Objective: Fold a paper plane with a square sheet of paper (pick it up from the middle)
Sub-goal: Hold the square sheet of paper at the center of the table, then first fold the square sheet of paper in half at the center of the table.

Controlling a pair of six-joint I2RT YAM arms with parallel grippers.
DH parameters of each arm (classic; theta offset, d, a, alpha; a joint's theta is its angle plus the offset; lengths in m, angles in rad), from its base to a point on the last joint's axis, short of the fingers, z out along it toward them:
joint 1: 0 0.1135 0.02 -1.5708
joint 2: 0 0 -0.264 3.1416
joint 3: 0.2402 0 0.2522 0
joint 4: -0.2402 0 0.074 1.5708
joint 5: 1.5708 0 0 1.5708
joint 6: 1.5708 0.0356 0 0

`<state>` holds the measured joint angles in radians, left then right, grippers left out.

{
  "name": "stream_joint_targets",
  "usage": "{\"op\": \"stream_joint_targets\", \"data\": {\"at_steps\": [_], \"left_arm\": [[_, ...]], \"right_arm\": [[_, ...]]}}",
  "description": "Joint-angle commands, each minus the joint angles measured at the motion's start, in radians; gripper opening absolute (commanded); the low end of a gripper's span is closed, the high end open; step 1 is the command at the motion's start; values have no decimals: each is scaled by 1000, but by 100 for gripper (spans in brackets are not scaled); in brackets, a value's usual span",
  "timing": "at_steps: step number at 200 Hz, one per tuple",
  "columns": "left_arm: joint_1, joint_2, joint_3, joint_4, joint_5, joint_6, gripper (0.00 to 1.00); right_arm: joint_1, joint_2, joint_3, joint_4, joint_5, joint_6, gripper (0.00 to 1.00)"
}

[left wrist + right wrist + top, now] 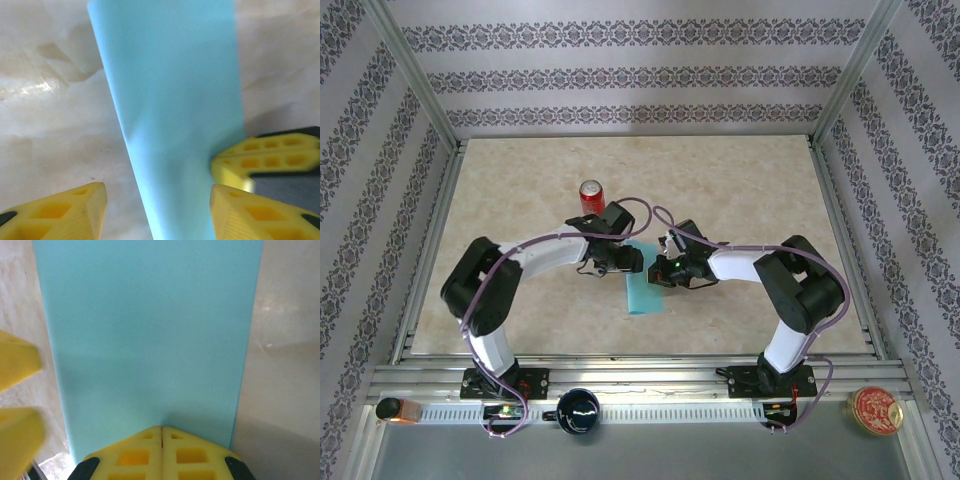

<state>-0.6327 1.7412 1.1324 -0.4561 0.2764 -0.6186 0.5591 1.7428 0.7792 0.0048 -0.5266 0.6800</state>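
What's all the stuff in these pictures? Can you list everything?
paper: one, turquoise, a long narrow strip, middle of the table
can: one, red, upright, just behind the arms
mug: one, dark, near edge between the arm bases
tin: one, round, red and gold, near right corner
small thing: one, orange-brown, near left corner, too small to name
table: one, beige marbled
left gripper: one, yellow, open, astride the paper
right gripper: one, yellow, shut, tips at the paper
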Motion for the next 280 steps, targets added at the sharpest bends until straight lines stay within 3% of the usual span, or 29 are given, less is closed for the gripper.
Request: {"op": "stream_joint_targets", "data": {"at_steps": [1,20,67,87,173,245,280], "left_arm": [[33,-110,-41,80,-1,-60,58],[56,-172,-110,179,61,-93,55],[72,-174,-249,500,263,-211,13],[72,-135,-292,634,314,-273,0],[72,-32,-388,749,325,-304,0],[73,10,-445,566,181,-147,0],[72,-45,-400,522,201,-132,1]], "right_arm": [[-16,56,29,-176,33,-109,0],[-16,72,73,-254,55,-155,0],[-18,78,94,-278,64,-152,0],[-17,78,89,-270,63,-138,0],[-15,67,77,-268,76,-118,0],[-6,61,69,-275,93,-107,0],[-5,58,70,-279,105,-105,0]]}}
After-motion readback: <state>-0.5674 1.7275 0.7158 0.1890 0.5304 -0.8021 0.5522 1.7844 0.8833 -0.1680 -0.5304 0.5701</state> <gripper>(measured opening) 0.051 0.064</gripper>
